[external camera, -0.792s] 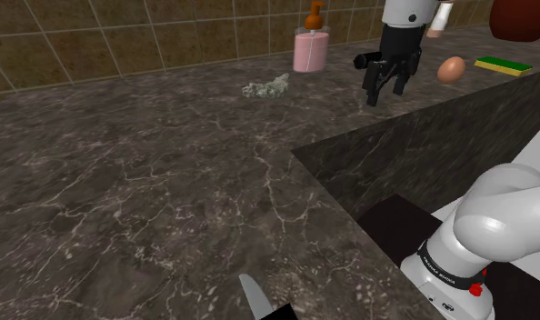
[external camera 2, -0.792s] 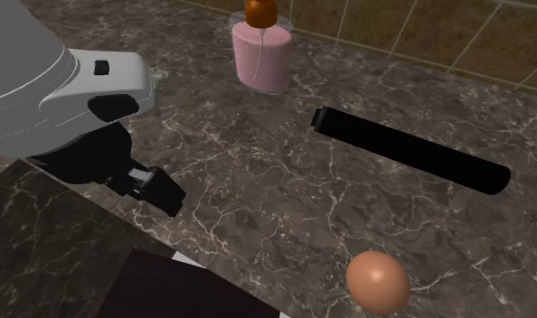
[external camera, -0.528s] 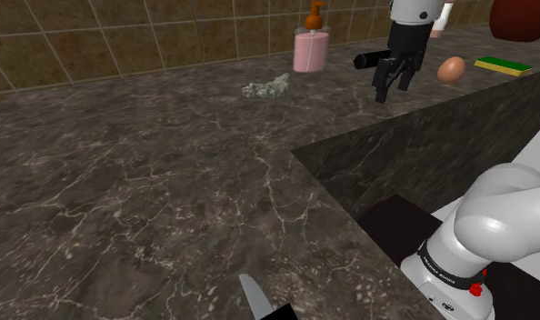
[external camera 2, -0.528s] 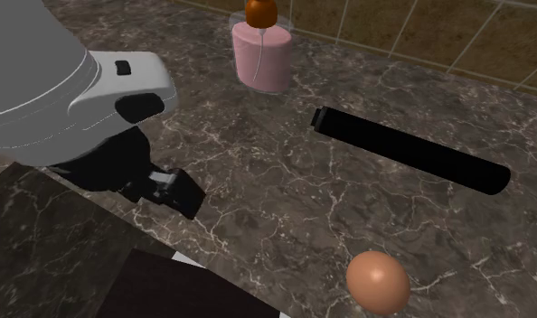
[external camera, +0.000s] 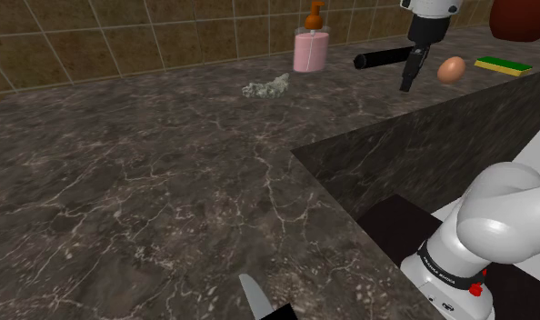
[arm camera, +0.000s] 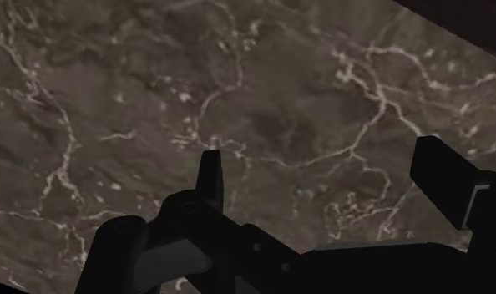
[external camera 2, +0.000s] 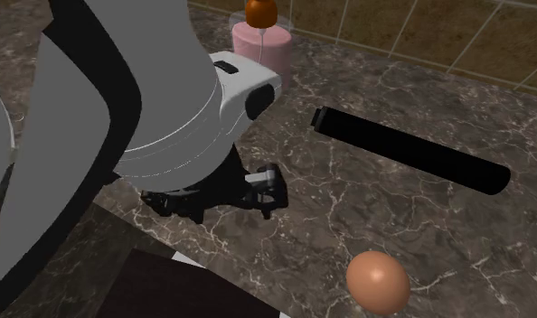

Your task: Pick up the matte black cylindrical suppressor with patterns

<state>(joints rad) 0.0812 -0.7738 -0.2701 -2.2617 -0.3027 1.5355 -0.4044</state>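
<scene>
The matte black cylindrical suppressor [external camera 2: 409, 152] lies at two o'clock of the spread, empty end effector [external camera 2: 268, 188] in the second exterior view; it should straddle the middle crosswise.

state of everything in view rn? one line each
black cylinder: lying on its side on the counter, not held
gripper: open, empty, over bare counter, apart from the cylinder
egg: whole, resting on the counter, untouched
pink soap dispenser: upright, pump on top
sponge: lying flat on the counter
</scene>
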